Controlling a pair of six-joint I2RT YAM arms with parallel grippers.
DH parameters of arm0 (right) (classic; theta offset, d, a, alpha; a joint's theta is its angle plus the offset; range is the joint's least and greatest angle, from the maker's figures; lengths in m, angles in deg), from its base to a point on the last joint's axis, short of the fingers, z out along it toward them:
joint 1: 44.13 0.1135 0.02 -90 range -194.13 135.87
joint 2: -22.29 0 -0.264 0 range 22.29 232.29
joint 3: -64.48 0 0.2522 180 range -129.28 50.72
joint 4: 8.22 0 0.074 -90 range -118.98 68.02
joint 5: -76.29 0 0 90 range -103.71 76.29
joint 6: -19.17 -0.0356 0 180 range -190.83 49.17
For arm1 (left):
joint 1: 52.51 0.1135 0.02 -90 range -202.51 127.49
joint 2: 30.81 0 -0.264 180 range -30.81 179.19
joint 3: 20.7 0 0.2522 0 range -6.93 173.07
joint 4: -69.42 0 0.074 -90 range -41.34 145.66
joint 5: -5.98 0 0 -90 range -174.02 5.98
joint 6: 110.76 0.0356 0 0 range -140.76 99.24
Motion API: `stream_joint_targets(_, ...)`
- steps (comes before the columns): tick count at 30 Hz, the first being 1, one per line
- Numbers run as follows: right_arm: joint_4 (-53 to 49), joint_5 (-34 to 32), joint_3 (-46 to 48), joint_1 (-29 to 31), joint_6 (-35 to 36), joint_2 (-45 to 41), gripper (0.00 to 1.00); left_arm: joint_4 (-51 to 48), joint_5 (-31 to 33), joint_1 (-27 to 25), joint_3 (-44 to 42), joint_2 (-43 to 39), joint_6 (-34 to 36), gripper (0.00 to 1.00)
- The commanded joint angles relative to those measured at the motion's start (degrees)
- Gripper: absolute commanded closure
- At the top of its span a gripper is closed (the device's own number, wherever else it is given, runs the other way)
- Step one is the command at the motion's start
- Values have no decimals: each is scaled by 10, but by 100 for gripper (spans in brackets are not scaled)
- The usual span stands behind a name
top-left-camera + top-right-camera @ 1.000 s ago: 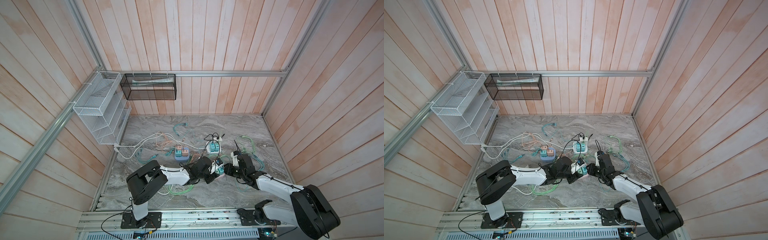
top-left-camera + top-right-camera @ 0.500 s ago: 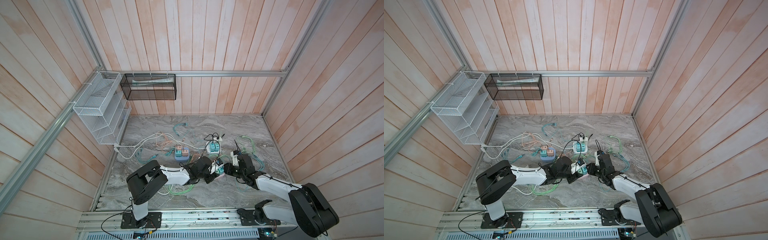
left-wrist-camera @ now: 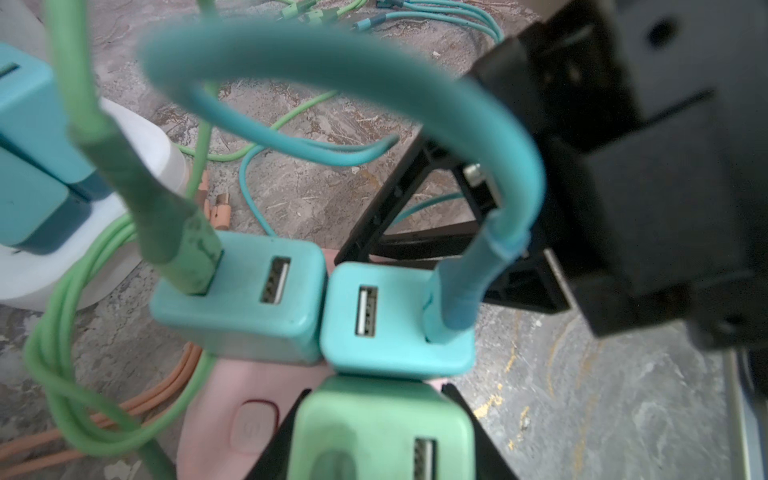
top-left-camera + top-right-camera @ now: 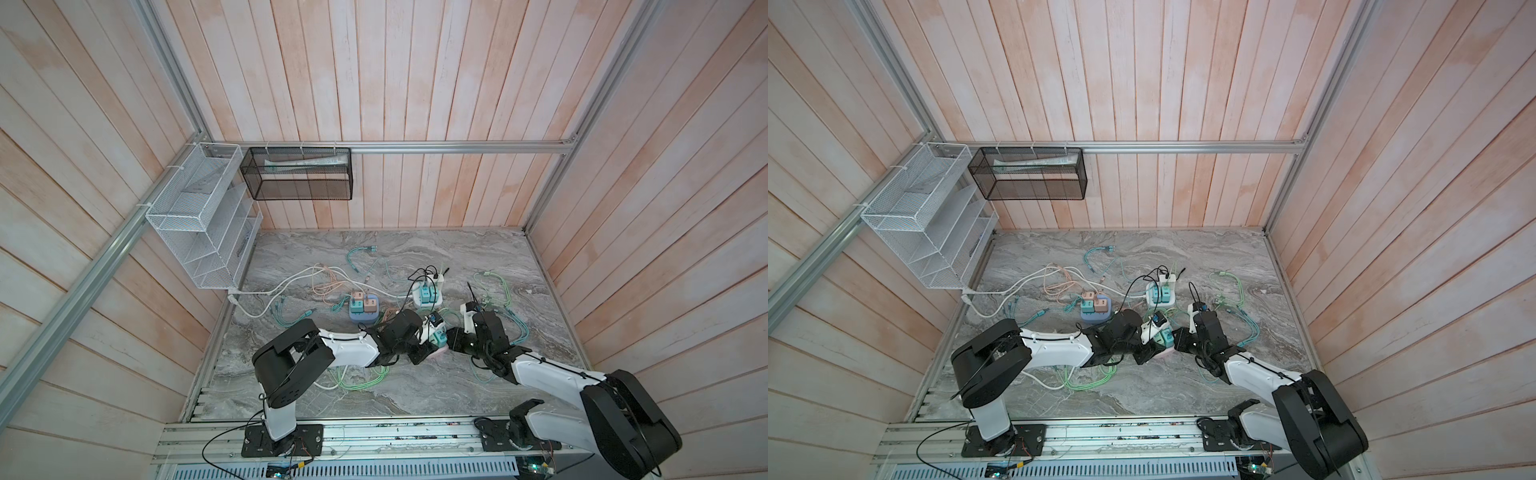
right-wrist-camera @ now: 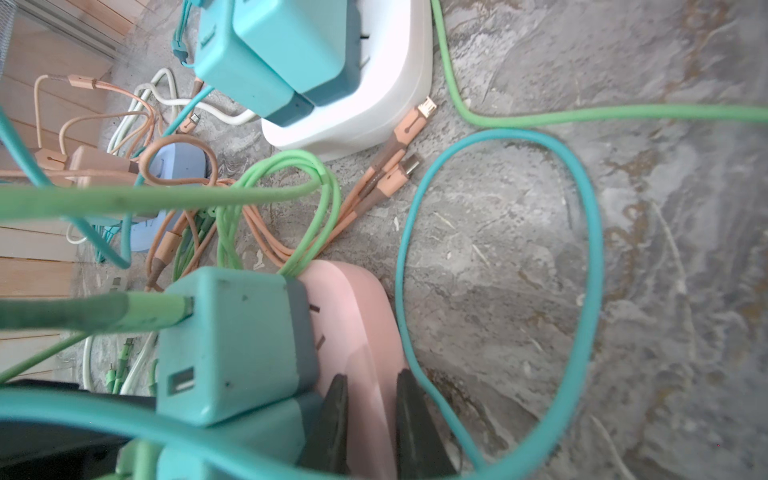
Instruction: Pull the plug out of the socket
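Marble tabletop (image 4: 374, 399): left claw (image 3: 380, 449) grips green plug (image 3: 365, 411), right claw (image 5: 368, 419) pinches rim of pink socket (image 5: 357, 307).

I saw a white wire rack (image 4: 199, 232) hanging on the left wall above the bench's (image 4: 415, 395) far left corner, and a black mesh basket (image 4: 297, 174) beside it on the back wall's rail. Near the bench's middle sat a blue power strip (image 4: 362, 319) carrying peach and teal chargers (image 4: 360, 302). To its right, a white power strip (image 5: 374, 104) carried two teal chargers (image 5: 270, 54). A white cord (image 4: 291, 282) ran in from the left edge. Just beside the white strip, a green cable (image 5: 291, 157) looped over peach cable ends (image 5: 409, 124).
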Motion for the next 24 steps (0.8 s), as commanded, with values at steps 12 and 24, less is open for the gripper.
stream_joint_targets(12, -89, -16, 31, 24, 5, 27, 86, 61, 30, 6, -22, -30, -19, 84)
stream_joint_targets(24, -83, -20, 34, 26, 3, 21, 87, 49, -17, 28, -27, -41, -12, 84)
